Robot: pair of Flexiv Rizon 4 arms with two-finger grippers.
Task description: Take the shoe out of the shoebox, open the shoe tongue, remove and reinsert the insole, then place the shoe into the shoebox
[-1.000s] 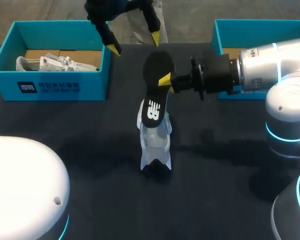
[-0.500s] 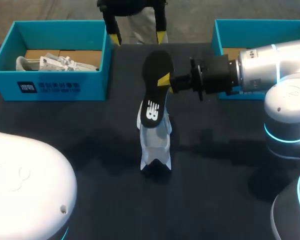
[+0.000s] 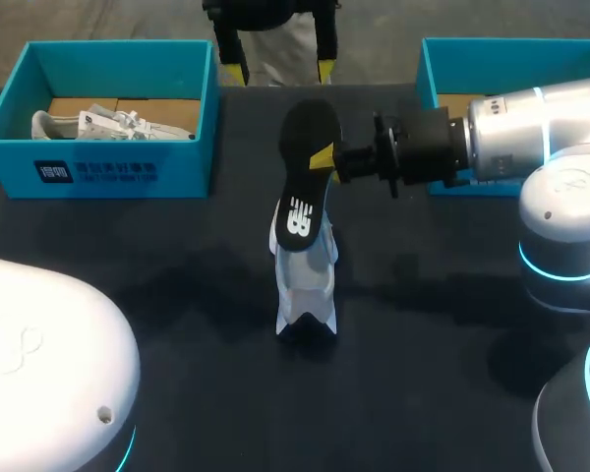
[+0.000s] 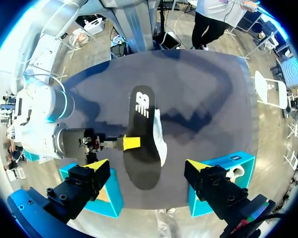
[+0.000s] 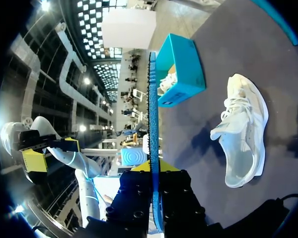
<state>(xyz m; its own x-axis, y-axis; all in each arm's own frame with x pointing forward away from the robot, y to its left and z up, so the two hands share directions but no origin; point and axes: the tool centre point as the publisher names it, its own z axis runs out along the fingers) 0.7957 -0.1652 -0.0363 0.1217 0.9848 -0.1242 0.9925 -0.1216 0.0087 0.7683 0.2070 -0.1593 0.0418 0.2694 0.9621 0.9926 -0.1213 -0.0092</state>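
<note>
Right gripper jaws clamp the insole mid-edge. It looks thin, light and floppy, so keep the hold mid-length. Left gripper jaws open.

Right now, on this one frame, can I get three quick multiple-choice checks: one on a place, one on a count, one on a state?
1. Where is the loose white shoe?
A) on the table, by the held insole
B) in the right-hand box
C) on the floor
2. How many teal shoeboxes are on the table?
A) one
B) two
C) three
3. The right tool is:
A) open, empty
B) shut on the shoe
C) shut on the insole
Answers: A, the shoe lies on the dark table; B, one box stands at each far side; C, its fingers pinch the black insole from both sides.
</note>
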